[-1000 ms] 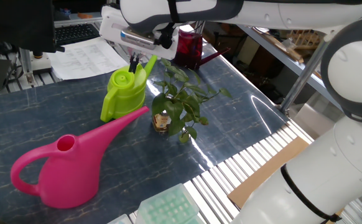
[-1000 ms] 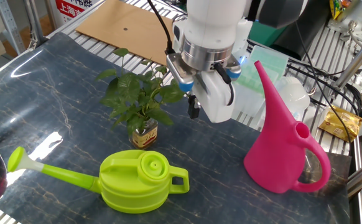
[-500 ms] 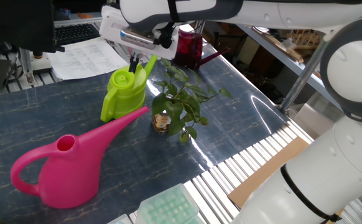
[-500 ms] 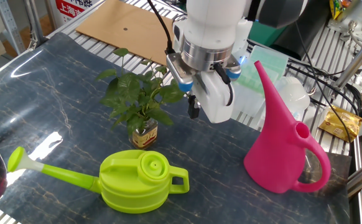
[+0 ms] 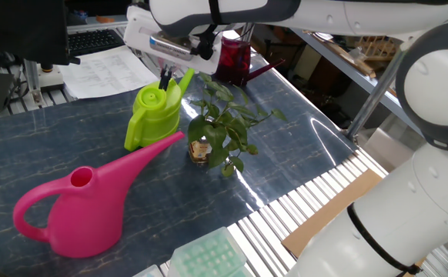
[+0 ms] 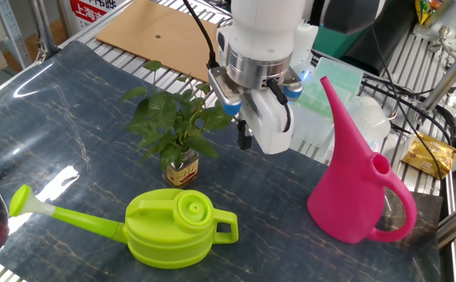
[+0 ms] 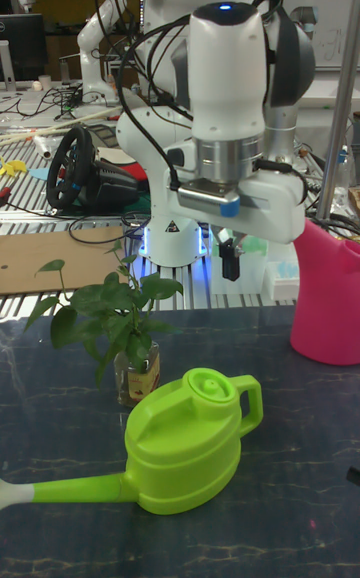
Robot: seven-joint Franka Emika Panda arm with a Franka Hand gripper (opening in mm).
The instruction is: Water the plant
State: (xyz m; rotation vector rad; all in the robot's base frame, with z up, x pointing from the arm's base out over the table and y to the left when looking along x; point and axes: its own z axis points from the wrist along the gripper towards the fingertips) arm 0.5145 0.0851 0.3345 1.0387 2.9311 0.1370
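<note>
The plant (image 5: 222,127) is a small leafy sprig in a little brown labelled jar (image 6: 182,170), standing mid-table; it also shows in the tall view (image 7: 110,313). Beside it lies the lime-green watering can (image 6: 171,231) (image 5: 153,115) (image 7: 190,453), upright on the table with its handle free. My gripper (image 6: 244,137) (image 5: 165,77) (image 7: 229,263) hangs in the air above the can's handle side, apart from it, fingers pointing down. The fingers look pressed together with nothing between them.
A pink watering can (image 6: 353,196) (image 5: 78,211) stands on the same dark marbled table (image 6: 71,117). A green tube rack (image 5: 208,258) sits at one table edge, a dark red container (image 5: 234,58) at another. Cardboard (image 6: 150,35) lies on the slatted frame beyond.
The arm has not moved; the gripper stays above the green can. The plant and both cans have not moved.
</note>
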